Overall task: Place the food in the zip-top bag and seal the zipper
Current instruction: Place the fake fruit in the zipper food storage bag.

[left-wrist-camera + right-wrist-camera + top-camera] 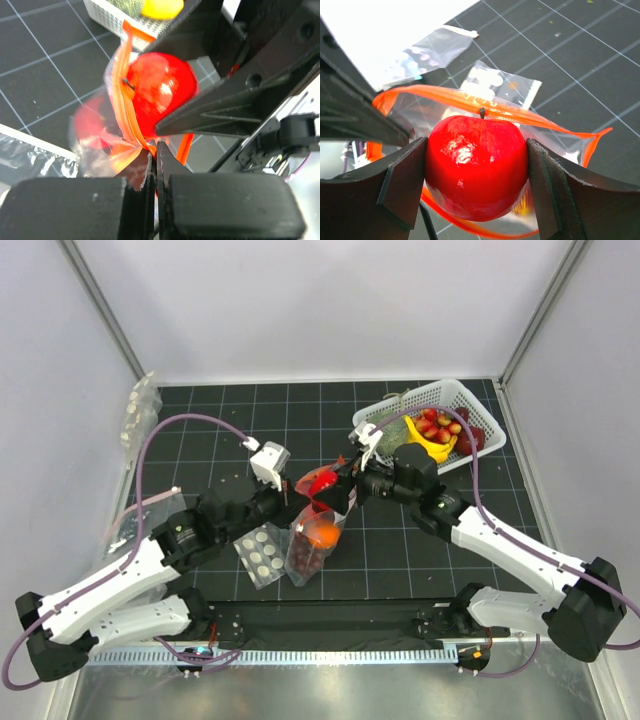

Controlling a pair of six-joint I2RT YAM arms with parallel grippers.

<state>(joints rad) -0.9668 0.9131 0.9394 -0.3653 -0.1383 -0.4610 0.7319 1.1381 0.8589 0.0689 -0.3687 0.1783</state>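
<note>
My right gripper (338, 487) is shut on a round red ball (322, 480) with a short stem. It holds the ball in the open mouth of the zip-top bag (312, 540). In the right wrist view the ball (470, 170) sits between both fingers (400, 185), ringed by the orange zipper strip (470, 102). My left gripper (154, 152) is shut on the zipper strip (122, 95) at the bag's mouth and holds it up. An orange ball (322, 532) and dark red fruit lie inside the bag.
A white basket (470, 405) at the back right holds a banana (435, 448), a green melon ball (395, 430) and small red fruits. A clear bag of white discs (262, 552) lies left of the zip-top bag. More clear bags (140, 410) lie at the far left.
</note>
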